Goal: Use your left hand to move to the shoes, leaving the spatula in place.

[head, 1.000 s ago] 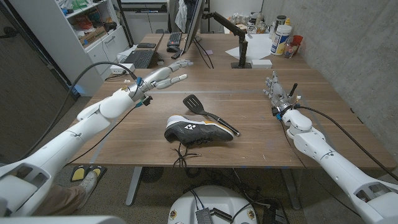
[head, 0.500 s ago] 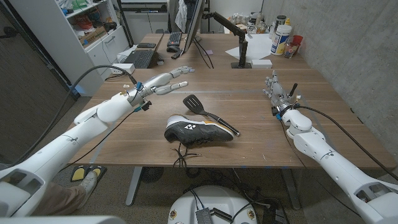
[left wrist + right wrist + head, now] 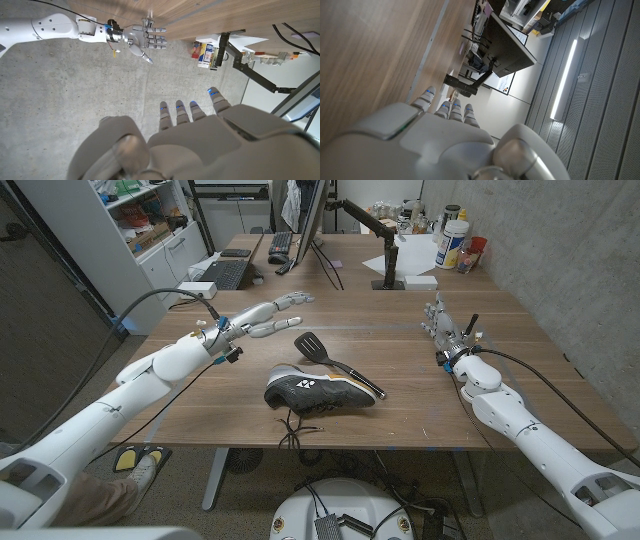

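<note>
Left hand [image 3: 268, 315] of mine hangs above the worktop [image 3: 200, 405] with its fingers [image 3: 290, 298] stretched out and apart, holding nothing; in the left wrist view that same hand [image 3: 200, 135] shows from behind, fingertips reaching forward. Below and to the right of this hand, nearer to me, lies the black shoe [image 3: 318, 390] on its side with a light sole, its lace trailing over the near edge of the worktop. Between the hand and the shoe lies the black spatula [image 3: 338, 363], its slotted blade [image 3: 310, 345] just beside my fingertips but apart from them, its handle running away from the hand and along the far side of the shoe; whether handle and shoe touch I cannot tell. Well apart on the other side, my right hand [image 3: 443, 330] is held on edge above the worktop, fingers straight and slightly apart, gripping nothing; it shows also in the left wrist view [image 3: 142, 40]. Beyond my left hand stand a keyboard [image 3: 225, 273] and a monitor [image 3: 312, 220], and at the far corner past the right hand a white tub [image 3: 452, 242].
</note>
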### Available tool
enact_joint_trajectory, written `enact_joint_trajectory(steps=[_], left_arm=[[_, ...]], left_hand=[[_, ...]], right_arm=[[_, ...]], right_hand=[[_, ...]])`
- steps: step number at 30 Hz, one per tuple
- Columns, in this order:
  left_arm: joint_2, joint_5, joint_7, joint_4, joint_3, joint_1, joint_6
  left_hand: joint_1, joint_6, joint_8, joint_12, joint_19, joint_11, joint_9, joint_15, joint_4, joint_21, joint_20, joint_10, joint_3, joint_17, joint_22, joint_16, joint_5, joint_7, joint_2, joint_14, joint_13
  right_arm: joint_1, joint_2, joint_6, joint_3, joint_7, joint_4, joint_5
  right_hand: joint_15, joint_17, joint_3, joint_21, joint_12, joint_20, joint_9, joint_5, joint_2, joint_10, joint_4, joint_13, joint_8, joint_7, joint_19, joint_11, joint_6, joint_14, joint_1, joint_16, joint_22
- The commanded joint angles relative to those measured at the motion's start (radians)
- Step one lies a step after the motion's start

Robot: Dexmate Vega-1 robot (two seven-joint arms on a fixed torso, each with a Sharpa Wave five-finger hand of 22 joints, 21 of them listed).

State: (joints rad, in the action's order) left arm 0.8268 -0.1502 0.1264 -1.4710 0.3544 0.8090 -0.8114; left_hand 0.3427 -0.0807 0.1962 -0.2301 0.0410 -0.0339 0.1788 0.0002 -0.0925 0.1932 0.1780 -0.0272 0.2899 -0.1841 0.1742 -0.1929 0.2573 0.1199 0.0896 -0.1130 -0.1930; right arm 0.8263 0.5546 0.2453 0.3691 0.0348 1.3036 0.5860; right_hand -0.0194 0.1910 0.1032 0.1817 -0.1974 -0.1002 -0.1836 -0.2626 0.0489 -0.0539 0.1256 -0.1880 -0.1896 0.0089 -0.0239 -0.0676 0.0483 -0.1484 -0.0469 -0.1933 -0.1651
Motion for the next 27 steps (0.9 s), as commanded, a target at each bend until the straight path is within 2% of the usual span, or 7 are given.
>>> enact_joint_trajectory(steps=[1, 2, 12, 27], left_arm=[[0.001, 0.006, 0.022, -0.001, -0.007, 0.012, -0.007], [0.0, 0.006, 0.023, -0.001, -0.008, 0.012, -0.007], [-0.017, -0.036, 0.022, 0.059, 0.007, -0.025, -0.07], [-0.035, -0.077, 0.033, 0.089, 0.019, -0.062, -0.138]], left_hand=[[-0.003, 0.001, -0.004, -0.001, -0.002, -0.006, 0.004, -0.003, 0.001, 0.005, -0.003, 0.005, 0.009, -0.001, 0.003, -0.001, 0.001, 0.006, -0.009, -0.001, -0.006], [-0.003, 0.001, -0.005, -0.001, -0.002, -0.005, 0.004, -0.003, 0.001, 0.005, -0.005, 0.005, 0.01, -0.001, 0.003, -0.001, 0.001, 0.006, -0.009, -0.001, -0.006], [-0.003, 0.004, -0.006, 0.001, -0.008, -0.007, 0.004, -0.01, 0.001, 0.006, -0.015, 0.004, 0.012, -0.001, 0.003, 0.001, 0.002, 0.014, -0.012, -0.004, -0.006], [0.0, 0.006, -0.006, 0.003, -0.009, -0.01, 0.004, -0.014, 0.002, 0.005, -0.019, 0.001, 0.014, -0.001, 0.003, 0.002, 0.003, 0.021, -0.016, -0.008, -0.006]], right_arm=[[-0.001, 0.0, 0.01, 0.0, -0.013, -0.009, 0.002], [-0.001, 0.0, 0.011, 0.0, -0.013, -0.009, 0.002], [0.0, -0.001, 0.008, -0.001, -0.017, -0.007, 0.008], [0.003, 0.003, 0.003, -0.008, -0.004, 0.004, 0.008]], right_hand=[[0.004, 0.0, 0.002, 0.004, 0.0, -0.004, -0.004, -0.005, -0.001, -0.005, 0.002, -0.003, -0.004, 0.002, 0.004, 0.002, 0.003, -0.008, -0.009, -0.002, -0.003], [0.004, 0.0, 0.003, 0.004, 0.0, -0.004, -0.004, -0.005, -0.001, -0.004, 0.002, -0.003, -0.005, 0.002, 0.004, -0.006, 0.003, -0.008, -0.009, -0.002, -0.003], [0.001, 0.0, 0.004, 0.004, 0.001, -0.004, -0.004, -0.004, -0.001, -0.006, 0.002, -0.003, -0.004, 0.003, 0.004, -0.007, 0.004, -0.009, -0.009, -0.001, -0.003], [-0.005, 0.0, 0.005, 0.004, 0.0, -0.004, -0.004, -0.005, -0.001, -0.007, 0.002, -0.003, -0.004, 0.002, 0.004, -0.016, 0.004, -0.01, -0.01, -0.001, -0.003]])
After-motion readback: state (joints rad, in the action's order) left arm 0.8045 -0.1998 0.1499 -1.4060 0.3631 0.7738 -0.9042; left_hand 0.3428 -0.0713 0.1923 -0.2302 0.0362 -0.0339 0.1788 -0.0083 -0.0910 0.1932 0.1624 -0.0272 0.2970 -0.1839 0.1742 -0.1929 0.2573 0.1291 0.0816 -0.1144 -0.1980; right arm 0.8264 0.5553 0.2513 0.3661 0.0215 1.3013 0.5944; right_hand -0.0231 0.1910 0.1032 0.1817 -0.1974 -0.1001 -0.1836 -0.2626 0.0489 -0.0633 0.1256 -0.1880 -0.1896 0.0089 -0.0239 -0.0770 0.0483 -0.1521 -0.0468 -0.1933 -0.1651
